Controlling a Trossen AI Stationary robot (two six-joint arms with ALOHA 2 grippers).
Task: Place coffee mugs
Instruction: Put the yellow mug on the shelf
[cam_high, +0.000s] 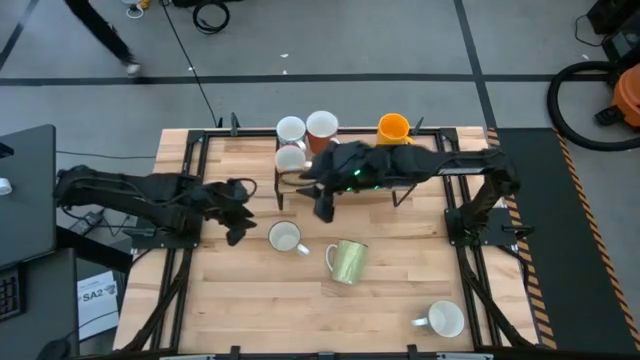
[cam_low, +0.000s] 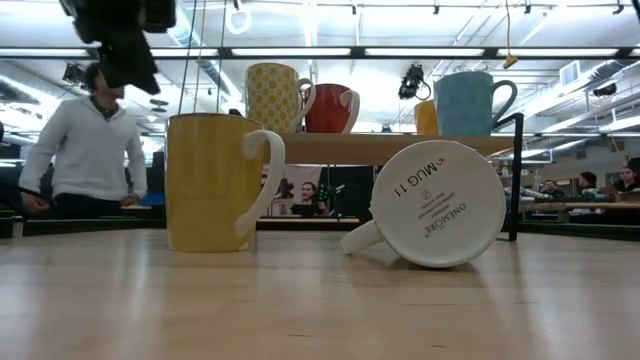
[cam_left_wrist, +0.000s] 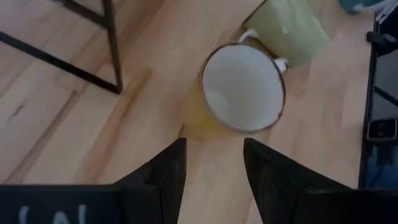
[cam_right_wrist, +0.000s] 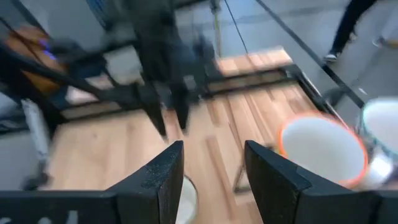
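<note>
Left tool (cam_left_wrist: 211, 168) part open and holding nothing, right behind the upright yellow mug with white inside (cam_left_wrist: 239, 93) on the wooden worktop (cam_left_wrist: 74, 124). Next: move in, pinch its rim.

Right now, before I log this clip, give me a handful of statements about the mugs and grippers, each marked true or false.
1. The pale green mug lies on its side on the table. True.
2. The left gripper holds the yellow mug. False: its fingers are open, just short of the mug.
3. The orange mug stands on the rack. True.
4. The right gripper is shut on a mug. False: it is open and empty, above the rack.
5. No mug is near the table's front right corner. False: a white mug is there.
</note>
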